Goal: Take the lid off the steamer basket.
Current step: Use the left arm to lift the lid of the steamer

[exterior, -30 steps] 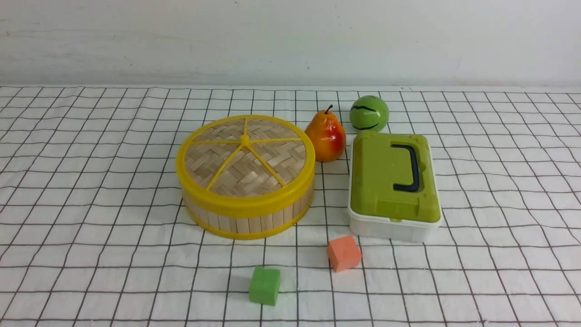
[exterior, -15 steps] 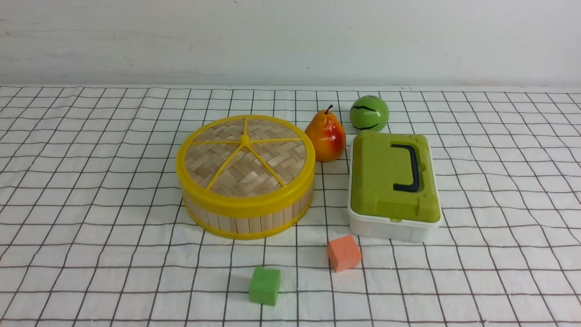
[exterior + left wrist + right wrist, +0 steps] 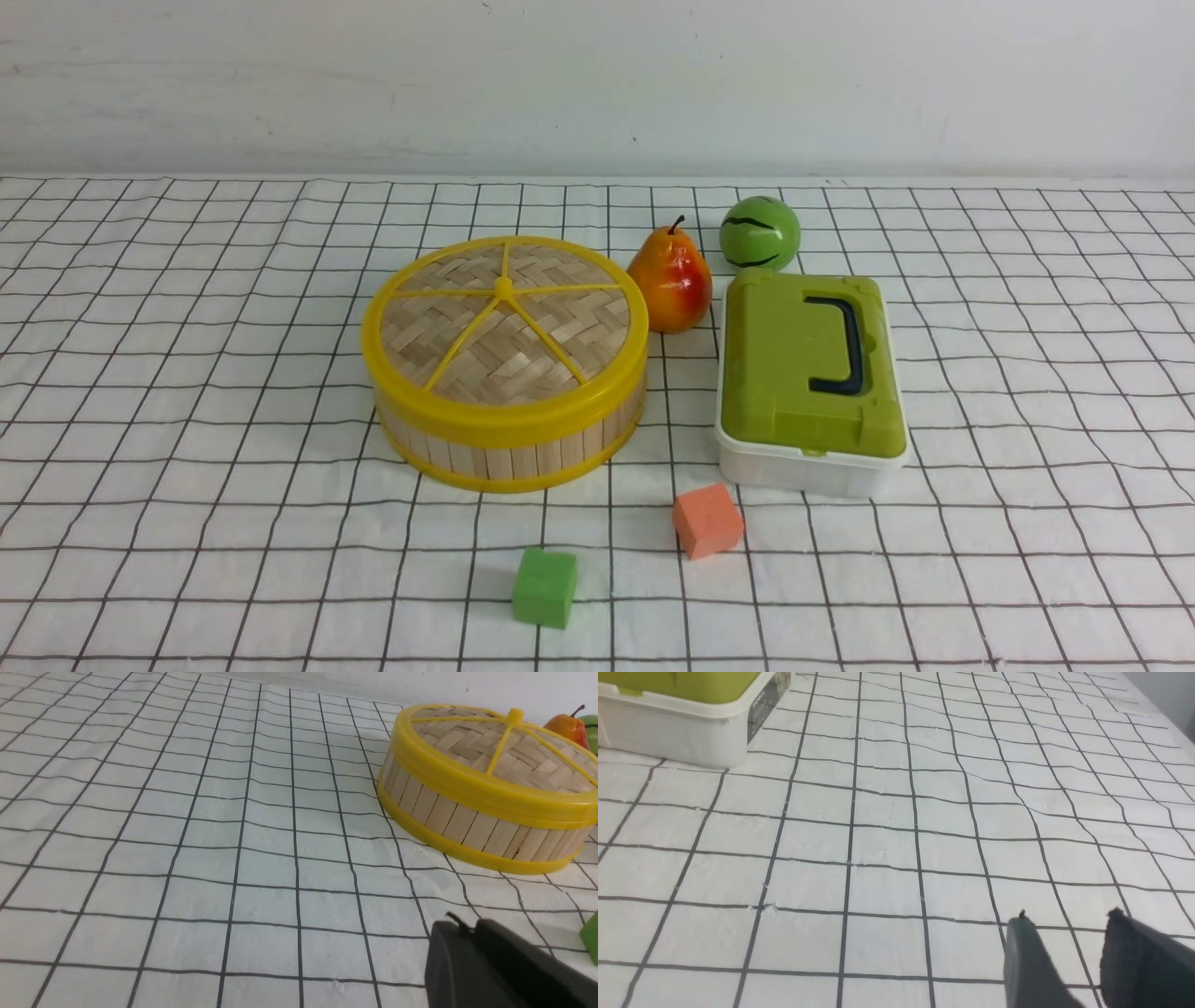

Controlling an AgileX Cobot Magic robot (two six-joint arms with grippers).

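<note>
Two black claws hang low over the worktop (image 3: 187, 420), which is spread with a white cloth ruled in dark squares. Each shows only at the edge of its own wrist view. The right claw (image 3: 1069, 917) has its fingers apart, with bare cloth showing in the gap, and it grips nothing. A corner of the white rectangular plastic box (image 3: 668, 737) lies well ahead of it. The left claw (image 3: 469, 926) shows two fingers close side by side with only a thin seam between them. Whether they touch I cannot tell. It holds nothing and stands well apart from the low round steamer basket (image 3: 509, 453) of pale upright bamboo slats with yellow rims.

That steamer basket sits near the middle of the worktop, a little to the robot's left. The flat round lid (image 3: 504, 327) of woven bamboo with a thick yellow plastic rim lies level and closed on top of it. Five yellow spokes meet at the small centre knob (image 3: 503, 286).

Just beside the basket's far right edge a red-and-yellow pear (image 3: 670, 280) stands upright. A green ball (image 3: 759, 233) with dark stripes lies near it, further back. The white box, closed by a green cover (image 3: 794, 364) with a black handle (image 3: 845, 345), stands to the basket's right, apart from it. Nearer the robot lie an orange cube (image 3: 708, 520) and a green cube (image 3: 544, 586), apart from each other.
</note>
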